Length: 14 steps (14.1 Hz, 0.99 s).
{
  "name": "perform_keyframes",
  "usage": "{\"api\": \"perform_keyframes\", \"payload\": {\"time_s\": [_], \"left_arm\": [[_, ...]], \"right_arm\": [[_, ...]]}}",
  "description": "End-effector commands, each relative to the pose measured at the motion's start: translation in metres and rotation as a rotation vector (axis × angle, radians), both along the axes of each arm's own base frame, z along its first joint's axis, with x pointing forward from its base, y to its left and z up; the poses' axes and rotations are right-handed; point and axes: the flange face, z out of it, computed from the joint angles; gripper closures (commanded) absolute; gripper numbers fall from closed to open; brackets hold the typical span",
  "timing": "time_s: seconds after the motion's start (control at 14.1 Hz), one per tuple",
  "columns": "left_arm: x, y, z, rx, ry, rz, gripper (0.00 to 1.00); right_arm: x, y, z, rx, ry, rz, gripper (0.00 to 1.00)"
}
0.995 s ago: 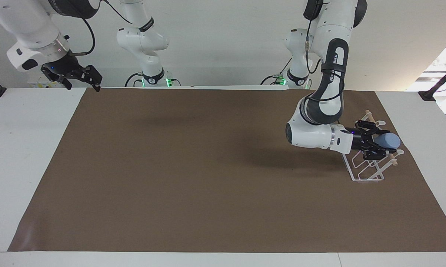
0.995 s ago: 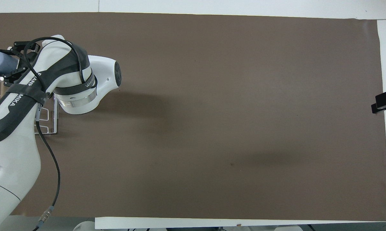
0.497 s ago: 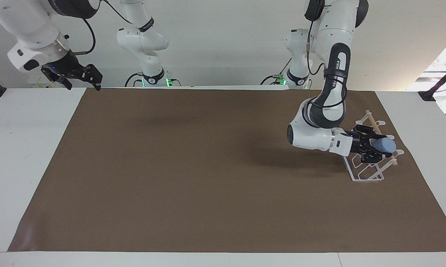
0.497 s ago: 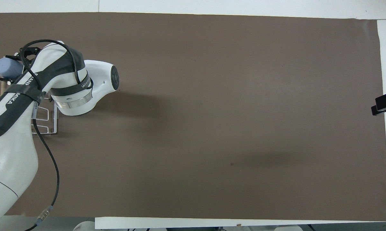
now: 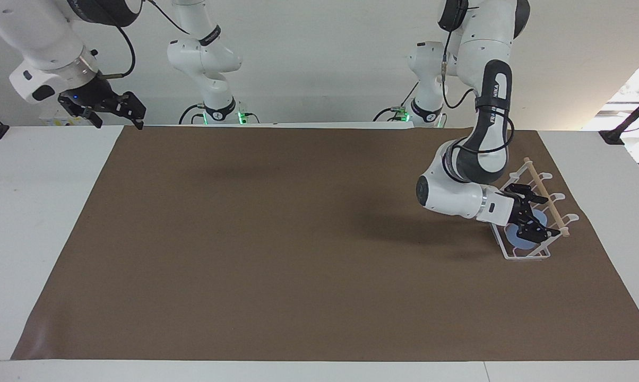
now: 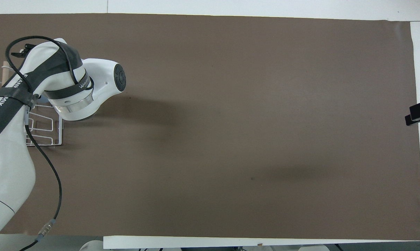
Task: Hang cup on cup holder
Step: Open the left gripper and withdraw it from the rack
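At the left arm's end of the brown mat, the left gripper (image 5: 532, 225) has released the smooth blue cup (image 5: 522, 237) inside the white wire cup holder (image 5: 526, 253) — the right gripper (image 5: 120, 109) waits raised, fingers apart.

Light blue cup (image 5: 519, 234) tilted inside white wire cup holder (image 5: 532, 253), at left arm's table end.

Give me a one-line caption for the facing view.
Left gripper has released the light blue cup in the white wire cup holder; right gripper waits over the table's edge.
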Motion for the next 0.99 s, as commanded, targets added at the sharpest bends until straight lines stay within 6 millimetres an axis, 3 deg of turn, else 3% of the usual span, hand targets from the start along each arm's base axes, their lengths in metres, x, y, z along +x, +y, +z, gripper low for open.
{"api": "perform_keyframes", "payload": {"time_s": [0.0,0.14,0.28,0.43,0.57,0.71,0.92], "left_arm": [[-0.004,-0.026,0.009,-0.109,0.002,0.038,0.00],[-0.009,-0.029,0.067,-0.221,-0.003,0.014,0.01],[-0.015,-0.005,0.121,-0.388,0.079,-0.025,0.01],[-0.017,0.022,0.152,-0.455,0.231,-0.078,0.01],[-0.005,0.035,0.189,-0.572,0.417,-0.218,0.00],[-0.005,0.061,0.194,-0.701,0.550,-0.297,0.00],[-0.016,0.085,0.204,-0.867,0.776,-0.529,0.00]], "right_arm": [[-0.005,-0.003,0.002,0.022,0.000,0.010,0.01],[-0.005,-0.003,0.002,0.022,0.000,0.010,0.01],[-0.005,-0.003,0.002,0.022,0.000,0.011,0.01],[-0.005,-0.003,0.002,0.022,0.000,0.011,0.01],[-0.005,-0.003,0.002,0.022,0.000,0.010,0.01],[-0.005,-0.003,0.002,0.022,0.000,0.010,0.01],[-0.005,-0.002,0.002,0.021,-0.003,0.011,0.01]]}}
